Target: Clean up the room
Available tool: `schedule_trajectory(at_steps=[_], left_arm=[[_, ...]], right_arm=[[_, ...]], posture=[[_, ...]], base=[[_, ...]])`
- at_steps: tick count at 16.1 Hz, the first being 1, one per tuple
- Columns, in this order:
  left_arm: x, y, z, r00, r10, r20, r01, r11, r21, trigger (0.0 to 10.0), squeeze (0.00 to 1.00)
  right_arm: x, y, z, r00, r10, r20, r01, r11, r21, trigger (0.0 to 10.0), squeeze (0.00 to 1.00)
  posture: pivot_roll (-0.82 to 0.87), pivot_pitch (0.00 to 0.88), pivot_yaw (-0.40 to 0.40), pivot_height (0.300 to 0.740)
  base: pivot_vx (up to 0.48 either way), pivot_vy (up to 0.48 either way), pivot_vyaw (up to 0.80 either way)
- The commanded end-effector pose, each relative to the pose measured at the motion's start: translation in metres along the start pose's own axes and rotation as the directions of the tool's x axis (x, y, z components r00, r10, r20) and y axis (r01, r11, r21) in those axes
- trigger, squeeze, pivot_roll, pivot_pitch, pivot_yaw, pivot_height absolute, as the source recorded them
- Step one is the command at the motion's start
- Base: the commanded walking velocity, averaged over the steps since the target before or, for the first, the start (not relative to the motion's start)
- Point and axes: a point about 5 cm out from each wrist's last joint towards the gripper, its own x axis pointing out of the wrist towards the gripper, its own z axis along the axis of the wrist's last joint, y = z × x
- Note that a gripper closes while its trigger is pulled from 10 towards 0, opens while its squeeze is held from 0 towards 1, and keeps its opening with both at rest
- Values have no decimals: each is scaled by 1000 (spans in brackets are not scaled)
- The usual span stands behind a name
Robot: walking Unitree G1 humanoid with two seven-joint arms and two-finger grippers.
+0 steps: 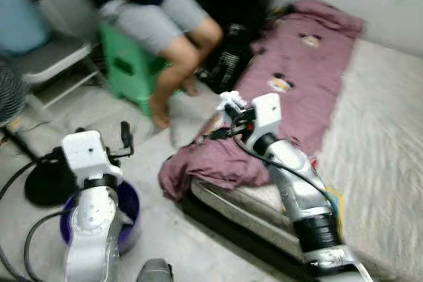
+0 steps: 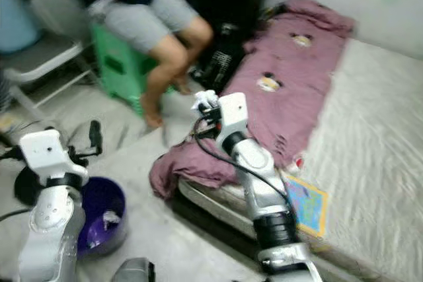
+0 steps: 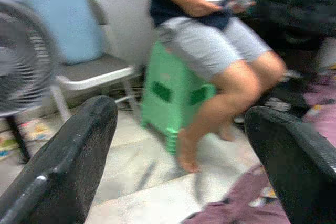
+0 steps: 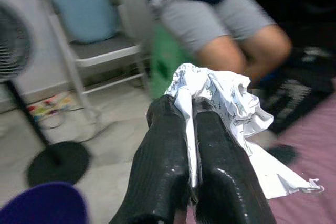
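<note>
My right gripper is shut on a crumpled white paper. It holds the paper in the air above the near edge of the bed, over a bunched mauve blanket. A purple bin stands on the floor at the lower left, under my left arm, with a small white scrap inside. My left gripper is open and empty, raised above the bin and pointing toward the seated person.
A person sits on a green stool straight ahead, bare feet on the floor. A fan's black base and cable lie at the left, beside a chair. A black bag leans by the bed. A colourful booklet lies on the mattress.
</note>
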Motion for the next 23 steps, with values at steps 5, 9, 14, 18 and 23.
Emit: schedule_trajectory(at_steps=[5, 9, 14, 18, 23], left_arm=[[-1, -3, 4, 1000, -9, 13, 9, 1000, -4, 10000, 0], [0, -4, 5, 1000, -10, 16, 10, 1000, -7, 10000, 0], [1, -5, 5, 1000, -15, 20, 15, 1000, -8, 10000, 0], [1, -7, 5, 1000, -21, 20, 21, 1000, -11, 10000, 0], [0, -7, 5, 999, -23, 23, 23, 1000, -15, 10000, 0]], right_arm=[[2, 0, 3, 1000, 7, 18, -7, 1000, -8, 10000, 0], [4, 1, 4, 1000, 16, 20, -16, 1000, -10, 10000, 0], [7, 3, 4, 999, 29, 23, -28, 1000, -12, 10000, 0], [6, 3, 4, 999, 33, 22, -33, 999, -15, 10000, 0], [6, 4, 3, 999, 36, 22, -35, 999, -17, 10000, 0]], posture=[[33, 0, -57, 740], [39, 0, -61, 740], [41, 0, -64, 740], [39, 0, -67, 740], [42, 0, -67, 740]], base=[[0, 0, 800], [0, 0, 800], [0, 0, 798], [0, 0, 794], [0, 0, 794]])
